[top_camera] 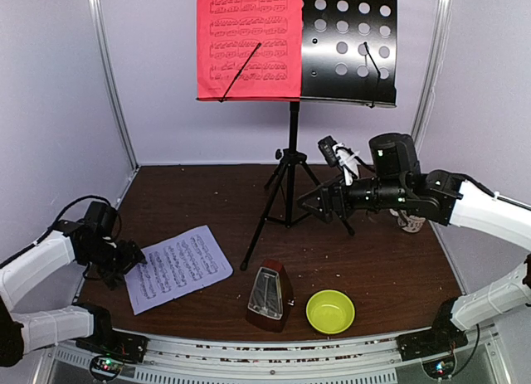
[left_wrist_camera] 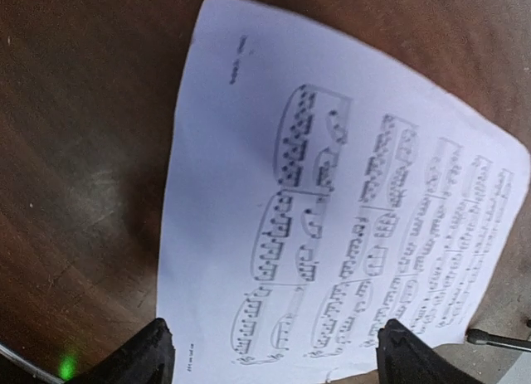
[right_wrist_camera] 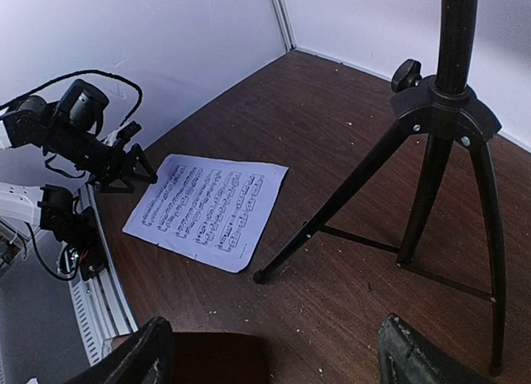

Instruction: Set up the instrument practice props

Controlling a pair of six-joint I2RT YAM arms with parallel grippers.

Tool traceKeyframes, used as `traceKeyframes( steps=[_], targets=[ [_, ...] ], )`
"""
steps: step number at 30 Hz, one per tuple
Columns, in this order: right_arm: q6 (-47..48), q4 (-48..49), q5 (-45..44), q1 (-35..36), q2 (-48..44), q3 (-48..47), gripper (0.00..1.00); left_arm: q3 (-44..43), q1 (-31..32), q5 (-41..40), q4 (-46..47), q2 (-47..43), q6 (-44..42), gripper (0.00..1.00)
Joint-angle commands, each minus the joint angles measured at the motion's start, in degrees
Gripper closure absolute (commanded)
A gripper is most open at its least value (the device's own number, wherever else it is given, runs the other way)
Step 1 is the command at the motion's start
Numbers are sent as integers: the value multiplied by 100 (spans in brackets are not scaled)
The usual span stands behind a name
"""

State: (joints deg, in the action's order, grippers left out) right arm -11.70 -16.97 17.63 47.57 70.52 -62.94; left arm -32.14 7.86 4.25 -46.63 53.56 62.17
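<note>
Top external: left tool (top_camera: 131,260) sat spread at white sheet (top_camera: 178,268) edge, pickup step; right tool (top_camera: 311,204) spread too. Next called for pinching edge, lifting beside red sheet (top_camera: 249,40) on stand (top_camera: 353,59).

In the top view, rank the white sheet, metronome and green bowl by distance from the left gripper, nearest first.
1. White sheet, beside the left gripper, on the table's left side.
2. Metronome, near edge, centre.
3. Yellow-green bowl, near edge, further right.
</note>
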Motion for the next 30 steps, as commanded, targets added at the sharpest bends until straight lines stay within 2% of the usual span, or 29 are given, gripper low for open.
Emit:
traceKeyframes(
  steps=[1,7,14,20,23,26,30],
  targets=[
    [220,16,59,33,110,47,15,285,-44,212,610,274,172,13],
    [333,-40,83,36,201,11,15,186,-32,746,1717,1341,-315,17],
    [378,-112,-62,34,134,-10,15,-430,-28,962,2066,2673,-1200,19],
    [388,-173,-100,32,145,-68,15,-1189,158,1215,2002,3643,-2340,24],
    [364,-166,-92,33,163,-81,15,-1604,229,1268,1866,3747,-2847,24],
    [352,-185,-91,33,179,-120,15,-1793,198,1280,1861,3388,-3002,21],
    [370,-243,-107,32,202,-195,15,-1631,-309,1446,1808,2691,-2860,16]
  ],
)
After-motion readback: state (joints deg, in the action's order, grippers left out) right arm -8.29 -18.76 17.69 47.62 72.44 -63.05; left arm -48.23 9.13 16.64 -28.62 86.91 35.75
